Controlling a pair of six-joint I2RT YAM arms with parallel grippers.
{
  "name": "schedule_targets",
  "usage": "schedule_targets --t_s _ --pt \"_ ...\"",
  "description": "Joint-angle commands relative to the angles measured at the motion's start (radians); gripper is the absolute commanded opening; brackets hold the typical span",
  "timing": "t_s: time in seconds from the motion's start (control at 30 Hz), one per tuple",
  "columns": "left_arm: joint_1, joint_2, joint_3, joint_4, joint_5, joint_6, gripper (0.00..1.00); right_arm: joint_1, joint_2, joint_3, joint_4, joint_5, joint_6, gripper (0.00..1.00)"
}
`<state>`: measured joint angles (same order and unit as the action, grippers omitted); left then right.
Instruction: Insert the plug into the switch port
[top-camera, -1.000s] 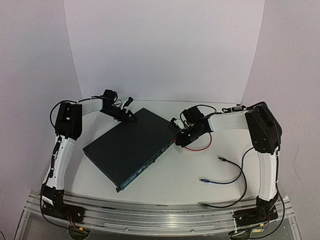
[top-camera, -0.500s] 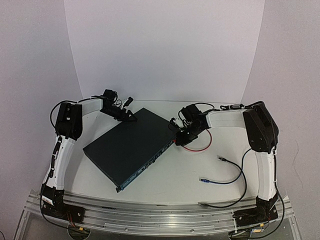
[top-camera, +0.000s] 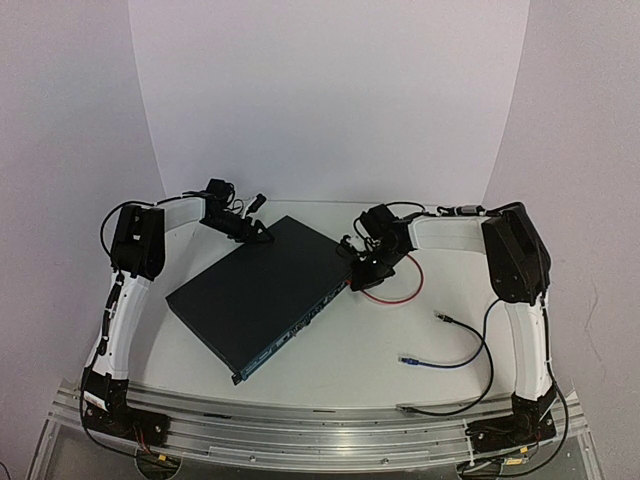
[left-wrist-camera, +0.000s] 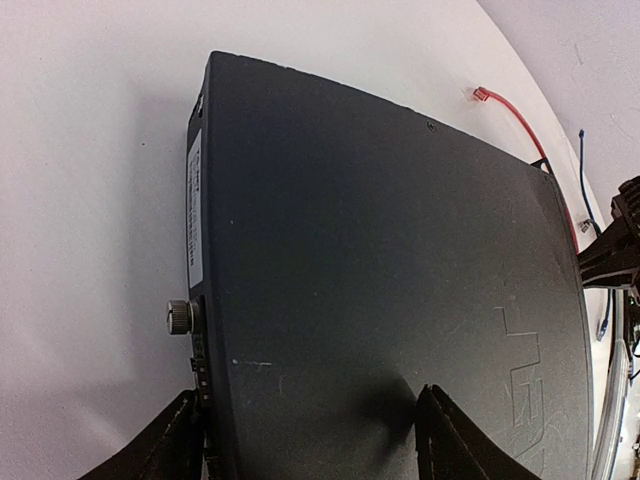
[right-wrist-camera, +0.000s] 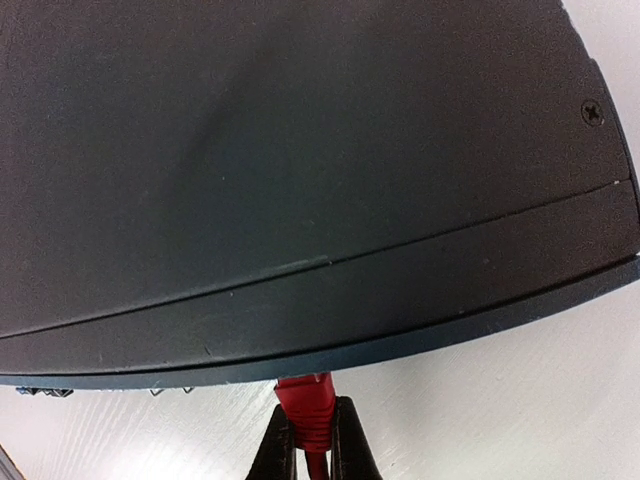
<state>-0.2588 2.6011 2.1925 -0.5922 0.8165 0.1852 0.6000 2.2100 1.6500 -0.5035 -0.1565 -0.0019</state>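
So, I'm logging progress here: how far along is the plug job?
Done: right tool shut on the red plug, held at the port face of the switch; left tool straddles its far corner. In hand: lining the plug up under that edge. Left: seating it; whether it has entered a port is hidden.

You've got one switch (top-camera: 262, 293) on one table (top-camera: 370, 350), two arms (left arm (top-camera: 120, 290), right arm (top-camera: 525, 300)) and two grippers: left gripper (left-wrist-camera: 310, 450), right gripper (right-wrist-camera: 310, 440). Cables count three: one red cable (top-camera: 392, 298), one ending in a blue plug (top-camera: 405, 358), one ending in a dark plug (top-camera: 443, 318). Visible plug ends total six: the red plug (right-wrist-camera: 305, 400), a free red plug (left-wrist-camera: 480, 95), plus two on the blue cable and two on the dark one.
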Motion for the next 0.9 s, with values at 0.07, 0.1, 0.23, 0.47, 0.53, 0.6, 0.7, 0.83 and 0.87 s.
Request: schedule_targets --t_s 0.07,0.1,0.23,0.47,0.53,0.6,0.7,0.83,0.87 --pt "-0.195 0.055 -0.048 -0.158 0.156 0.123 0.66 0.02 0.022 0.163 0.589 -0.084 0.05 0.0" --pt "-0.195 0.053 -0.051 -0.156 0.151 0.124 0.66 0.02 0.017 0.158 0.589 -0.085 0.049 0.0" --pt "-0.19 0.038 -0.057 -0.132 0.117 0.113 0.67 0.02 -0.004 0.123 0.588 -0.079 0.037 0.01" --pt "-0.147 -0.01 -0.1 -0.042 0.109 0.059 0.72 0.02 -0.044 0.043 0.583 -0.068 0.011 0.09" --pt "-0.141 -0.018 -0.106 -0.03 0.105 0.049 0.72 0.02 -0.05 0.032 0.577 -0.062 0.005 0.1" --pt "-0.139 -0.025 -0.11 -0.015 0.099 0.042 0.72 0.021 -0.056 0.021 0.57 -0.059 -0.023 0.11" --pt "-0.137 -0.033 -0.114 0.009 0.087 0.021 0.78 0.02 -0.059 0.01 0.56 -0.056 -0.033 0.12" --pt "-0.135 -0.046 -0.117 0.033 0.081 0.008 0.84 0.02 -0.062 0.003 0.548 -0.057 -0.038 0.14" --pt "-0.135 -0.048 -0.118 0.035 0.076 0.007 0.85 0.02 -0.065 0.001 0.546 -0.057 -0.039 0.15"
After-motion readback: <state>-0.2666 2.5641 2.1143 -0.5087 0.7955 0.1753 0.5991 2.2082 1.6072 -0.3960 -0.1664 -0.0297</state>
